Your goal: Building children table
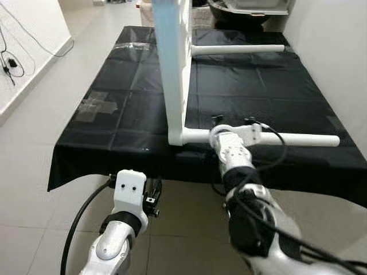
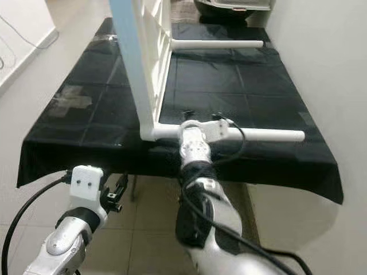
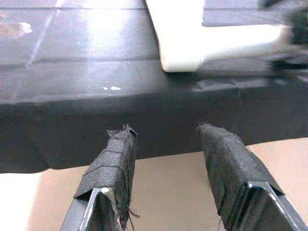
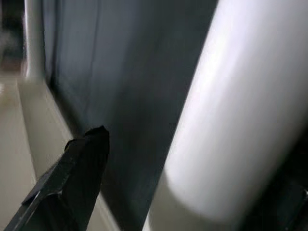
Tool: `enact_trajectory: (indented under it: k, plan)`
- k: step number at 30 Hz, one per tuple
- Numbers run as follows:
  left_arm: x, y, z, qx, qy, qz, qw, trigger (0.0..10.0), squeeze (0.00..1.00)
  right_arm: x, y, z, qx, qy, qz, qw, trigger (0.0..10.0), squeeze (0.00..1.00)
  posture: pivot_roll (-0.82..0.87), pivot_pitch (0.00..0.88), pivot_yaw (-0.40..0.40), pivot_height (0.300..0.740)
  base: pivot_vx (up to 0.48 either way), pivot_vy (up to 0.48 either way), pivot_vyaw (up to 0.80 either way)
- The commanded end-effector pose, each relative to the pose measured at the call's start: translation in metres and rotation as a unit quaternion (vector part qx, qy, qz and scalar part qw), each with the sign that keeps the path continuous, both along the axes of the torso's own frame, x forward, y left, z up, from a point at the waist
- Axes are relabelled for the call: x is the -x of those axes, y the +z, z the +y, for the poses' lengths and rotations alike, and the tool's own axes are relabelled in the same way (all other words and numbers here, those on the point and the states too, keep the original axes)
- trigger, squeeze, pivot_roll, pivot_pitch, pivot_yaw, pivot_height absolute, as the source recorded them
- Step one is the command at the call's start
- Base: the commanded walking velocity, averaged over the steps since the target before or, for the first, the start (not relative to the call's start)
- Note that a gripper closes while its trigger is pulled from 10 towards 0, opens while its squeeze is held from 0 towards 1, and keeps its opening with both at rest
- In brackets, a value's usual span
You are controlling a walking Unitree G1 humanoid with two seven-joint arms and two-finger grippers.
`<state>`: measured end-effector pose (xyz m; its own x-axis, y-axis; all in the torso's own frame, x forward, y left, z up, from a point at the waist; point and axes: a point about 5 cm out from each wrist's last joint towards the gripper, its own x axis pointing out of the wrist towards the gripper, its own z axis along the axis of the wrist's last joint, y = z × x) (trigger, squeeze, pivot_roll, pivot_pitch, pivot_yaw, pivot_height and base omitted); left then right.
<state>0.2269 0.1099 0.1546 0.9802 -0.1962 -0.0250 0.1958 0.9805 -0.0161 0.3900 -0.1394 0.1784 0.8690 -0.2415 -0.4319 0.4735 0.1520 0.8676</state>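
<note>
A white children's table lies on its side on the black-covered worktable [image 1: 269, 91]. Its top panel [image 1: 172, 57] stands on edge, and two round white legs point right: the far leg [image 1: 241, 50] and the near leg [image 1: 304, 139]. My right gripper [image 1: 234, 122] straddles the near leg close to its joint with the panel. In the right wrist view one finger [image 4: 82, 159] stands apart from the leg [image 4: 231, 120], so the gripper is open. My left gripper [image 3: 166, 132] hangs open and empty just in front of the worktable's front edge [image 3: 144, 96], near the panel's corner [image 3: 192, 53].
A taped patch [image 1: 94, 106] marks the black cloth at the left. Cables [image 1: 8, 63] lie by the left wall. A dark basin [image 1: 241, 14] sits beyond the worktable. A white wall [image 1: 338, 46] runs close along the right side. Tiled floor [image 1: 34, 172] lies to the left.
</note>
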Motion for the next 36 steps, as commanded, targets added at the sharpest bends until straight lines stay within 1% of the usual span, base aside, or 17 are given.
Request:
enact_trajectory:
  k: [1, 7, 12, 15, 16, 19, 20, 22, 23, 24, 25, 26, 28, 29, 31, 32, 36]
  plan:
    - [0.0, -0.006, 0.002, -0.011, 0.002, 0.012, 1.0, 10.0, 0.0, 0.019, -0.037, -0.002, -0.022, -0.01, 0.077, 0.997, 10.0, 0.0, 0.11, 0.161, -0.041, 0.74, 0.0, 0.0, 0.0]
    - [0.0, -0.008, 0.004, -0.015, -0.001, 0.013, 1.0, 10.0, 0.0, 0.034, -0.043, -0.017, -0.033, -0.029, 0.074, 0.996, 10.0, 0.0, 0.11, 0.148, -0.029, 0.74, 0.0, 0.0, 0.0]
    - [-0.001, -0.009, 0.005, -0.017, -0.003, 0.014, 1.0, 10.0, 0.0, 0.042, -0.035, -0.023, 0.017, -0.01, 0.053, 0.998, 10.0, 0.0, 0.11, 0.143, -0.026, 0.74, 0.0, 0.0, 0.0]
    - [-0.001, -0.01, 0.006, -0.018, -0.004, 0.014, 1.0, 10.0, 0.0, 0.057, -0.025, -0.028, 0.116, 0.022, 0.032, 0.993, 10.0, 0.0, 0.1, 0.137, -0.023, 0.74, 0.0, 0.0, 0.0]
    - [-0.001, -0.01, 0.006, -0.018, -0.004, 0.014, 1.0, 10.0, 0.0, 0.057, -0.025, -0.028, 0.116, 0.022, 0.032, 0.993, 10.0, 0.0, 0.1, 0.137, -0.023, 0.74, 0.0, 0.0, 0.0]
    - [-0.002, -0.01, 0.006, -0.018, -0.004, 0.014, 1.0, 10.0, 0.0, 0.072, -0.022, -0.032, 0.209, 0.05, 0.025, 0.976, 10.0, 0.0, 0.1, 0.129, -0.022, 0.74, 0.0, 0.0, 0.0]
    - [-0.002, -0.01, 0.007, -0.017, -0.003, 0.015, 1.0, 10.0, 0.0, 0.076, -0.02, -0.033, 0.265, 0.066, 0.012, 0.962, 10.0, 0.0, 0.09, 0.124, -0.02, 0.74, 0.0, 0.0, 0.0]
    - [-0.001, -0.01, 0.007, -0.014, 0.001, 0.015, 1.0, 10.0, 0.0, 0.086, -0.01, -0.028, 0.396, 0.113, -0.043, 0.91, 10.0, 0.0, 0.09, 0.115, -0.02, 0.74, 0.0, 0.0, 0.0]
    - [0.0, -0.01, 0.007, -0.014, 0.001, 0.013, 1.0, 10.0, 0.0, 0.091, -0.006, -0.023, 0.461, 0.134, -0.076, 0.874, 10.0, 0.0, 0.09, 0.109, -0.021, 0.74, 0.0, 0.0, 0.0]
    - [0.0, -0.01, 0.007, -0.014, 0.001, 0.013, 1.0, 10.0, 0.0, 0.091, -0.006, -0.023, 0.461, 0.134, -0.076, 0.874, 10.0, 0.0, 0.09, 0.109, -0.021, 0.74, 0.0, 0.0, 0.0]
    - [0.001, -0.01, 0.007, -0.014, 0.0, 0.012, 1.0, 10.0, 0.0, 0.094, -0.003, -0.019, 0.5, 0.151, -0.098, 0.847, 10.0, 0.0, 0.09, 0.107, -0.021, 0.74, 0.0, 0.0, 0.0]
    - [0.001, -0.01, 0.007, -0.014, 0.0, 0.012, 1.0, 10.0, 0.0, 0.094, -0.003, -0.019, 0.5, 0.151, -0.098, 0.847, 10.0, 0.0, 0.09, 0.107, -0.021, 0.74, 0.0, 0.0, 0.0]
    - [0.002, -0.011, 0.007, -0.012, 0.005, 0.012, 1.0, 10.0, 0.0, 0.105, -0.001, -0.006, 0.58, 0.189, -0.148, 0.779, 10.0, 0.0, 0.08, 0.099, -0.019, 0.74, 0.0, 0.0, 0.0]
    - [0.002, -0.011, 0.007, -0.012, 0.005, 0.012, 1.0, 10.0, 0.0, 0.105, -0.001, -0.006, 0.58, 0.189, -0.148, 0.779, 10.0, 0.0, 0.08, 0.099, -0.019, 0.74, 0.0, 0.0, 0.0]
    - [0.002, -0.012, 0.007, -0.01, 0.01, 0.012, 1.0, 10.0, 0.0, 0.117, -0.006, 0.008, 0.628, 0.226, -0.187, 0.721, 10.0, 0.0, 0.08, 0.08, -0.023, 0.74, 0.0, 0.0, 0.0]
    - [0.001, -0.012, 0.007, -0.01, 0.011, 0.011, 1.0, 10.0, 0.0, 0.122, -0.01, 0.013, 0.64, 0.239, -0.193, 0.704, 10.0, 0.0, 0.08, 0.075, -0.024, 0.74, 0.0, 0.0, 0.0]
    - [0.001, -0.013, 0.008, -0.012, 0.012, 0.01, 1.0, 10.0, 0.0, 0.125, -0.013, 0.016, 0.645, 0.248, -0.194, 0.696, 10.0, 0.0, 0.08, 0.072, -0.024, 0.74, 0.0, 0.0, 0.0]
